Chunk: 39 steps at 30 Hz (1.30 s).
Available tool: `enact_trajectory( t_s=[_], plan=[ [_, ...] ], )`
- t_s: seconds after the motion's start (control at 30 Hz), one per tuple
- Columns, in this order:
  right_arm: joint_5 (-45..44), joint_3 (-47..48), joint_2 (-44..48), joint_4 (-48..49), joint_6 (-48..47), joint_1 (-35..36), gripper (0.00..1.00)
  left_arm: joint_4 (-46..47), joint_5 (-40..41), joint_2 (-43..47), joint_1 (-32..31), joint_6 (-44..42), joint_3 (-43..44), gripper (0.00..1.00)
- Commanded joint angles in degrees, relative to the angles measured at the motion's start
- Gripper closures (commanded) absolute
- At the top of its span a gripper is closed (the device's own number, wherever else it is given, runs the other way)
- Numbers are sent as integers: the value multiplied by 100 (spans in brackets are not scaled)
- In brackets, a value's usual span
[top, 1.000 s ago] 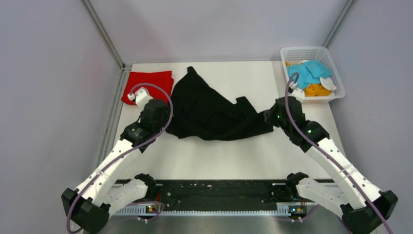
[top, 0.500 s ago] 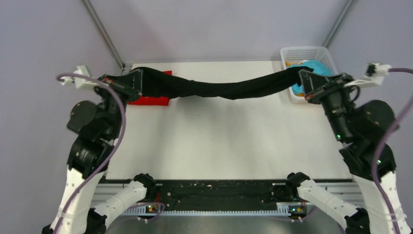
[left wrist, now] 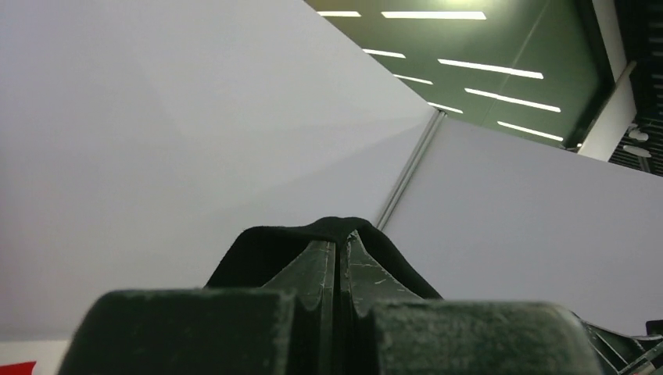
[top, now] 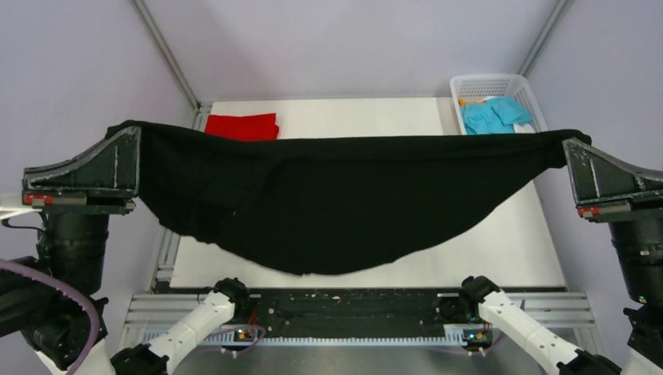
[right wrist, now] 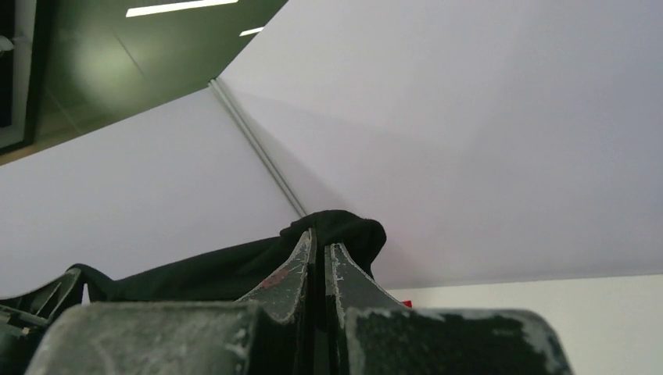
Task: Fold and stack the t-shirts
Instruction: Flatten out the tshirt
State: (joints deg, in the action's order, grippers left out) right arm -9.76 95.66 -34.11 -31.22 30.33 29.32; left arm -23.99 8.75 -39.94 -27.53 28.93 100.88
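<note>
Just hauled the black t-shirt (top: 336, 203) right up off the surface (top: 352, 117) and stretched it wide from left to right, with the belly sagging toward the near edge. Clenched tight on one end with the left hand (top: 131, 141), same deal at the other end with the right hand (top: 571, 144). From both wrist views, black cloth poking out above pinched-together fingers (left wrist: 320, 266).

Compared with a second ago: was lying crumpled mid-surface then, both arms low and reaching in at its left and right ends. Half a second back, already lifted but bunched into a rope across the far side. Now spread open like a curtain, arms raised high and pulled out to the sides.

Probably the shake-out step, opening it up before laying it flat for folding. Not folded yet, so early days for this one.

No change with the red t-shirt (top: 242, 126), lying flat and neat at the far left, presumably the start of the stack. Still waiting in the white basket (top: 489, 82) at the far right: the light blue t-shirt (top: 492, 116), plus a sliver of the orange t-shirt (top: 467, 101). Next, most likely, lowering evenly so nothing bunches.
</note>
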Motion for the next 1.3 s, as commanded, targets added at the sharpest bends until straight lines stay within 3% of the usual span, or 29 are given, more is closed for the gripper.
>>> enact_trajectory(
  t_s=[0.0, 0.13, 0.3, 0.37, 0.53, 0.7, 0.97, 1.27],
  plan=[
    [-249, -248, -11, 73, 4, -58, 100, 131, -60, -166, 26, -241, -2, 100],
    [-843, -831, -270, 105, -44, -56, 100, 197, 650, -669, 27, -407, -308, 100],
    [-2211, -1644, -815, 131, -289, -57, 100, 437, 2541, -1696, 23, -943, -680, 100],
    [-2624, -1772, -1180, -60, -321, -54, 100, 556, 2933, -2155, 29, -1107, -742, 100],
    [-2754, -2076, -1697, -338, -269, -56, 100, 626, 2874, -2863, 56, -1172, -696, 100],
    [-3007, -2340, -1310, 109, -342, -56, 100, 878, 2920, -2762, 68, -1205, -882, 100],
    [-2364, -2266, -259, 765, -659, -53, 100, 1043, 2546, -1552, 71, -949, -1470, 100],
    [-942, -1440, 425, 659, -533, -50, 100, 510, 959, -466, 68, -495, -1096, 100]
  ],
)
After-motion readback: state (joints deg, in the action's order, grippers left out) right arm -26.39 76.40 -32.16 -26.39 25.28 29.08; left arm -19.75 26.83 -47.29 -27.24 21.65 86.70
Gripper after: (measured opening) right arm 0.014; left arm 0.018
